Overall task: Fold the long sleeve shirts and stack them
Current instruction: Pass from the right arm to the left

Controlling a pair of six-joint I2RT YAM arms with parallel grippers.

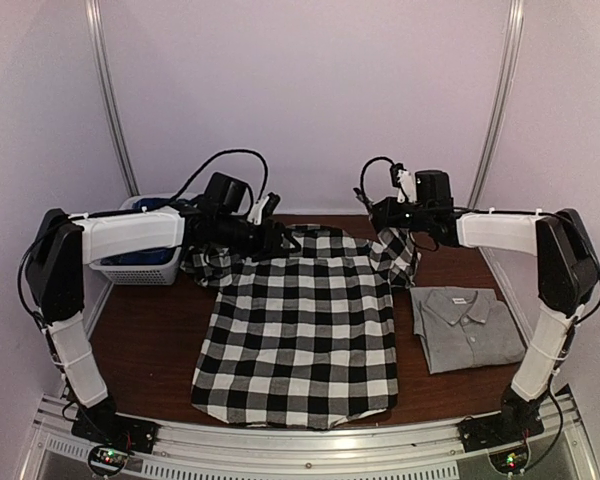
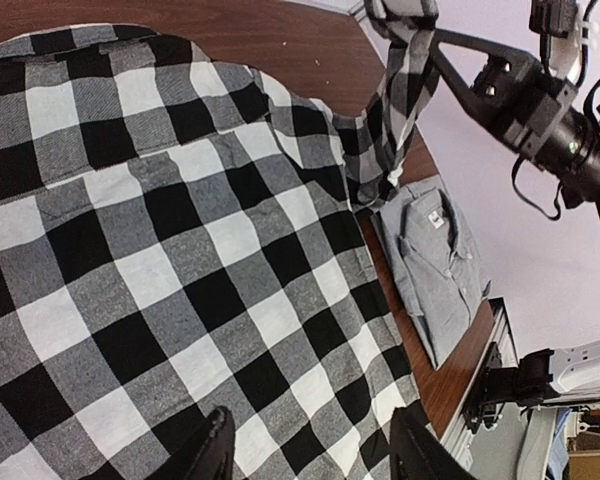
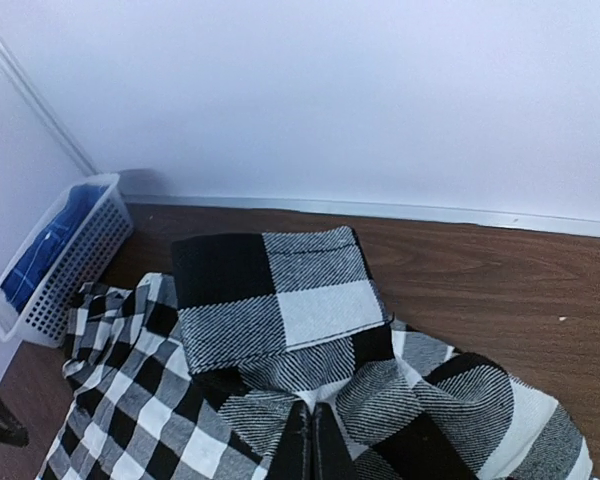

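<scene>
While clenching the right gripper (image 3: 312, 440) on the flannel shirt (image 1: 300, 320) sleeve, upper right, with left gripper (image 2: 315, 450) spread empty: judging cloth limp, light, best pinched at seams.

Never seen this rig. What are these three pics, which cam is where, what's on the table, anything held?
It is two robot arms, the left arm and the right arm, bolted at the near edge of the table, each ending in a two-finger gripper. The wide picture is from a fixed camera above and behind them. The other two are from a camera on each wrist, looking past its own fingers. On the table lie a checked flannel shirt spread flat, a folded grey shirt to its right, and a white basket at the back left. The right gripper is shut on the flannel's sleeve, lifted off the table. The left gripper is open over the shirt's body, holding nothing.
</scene>
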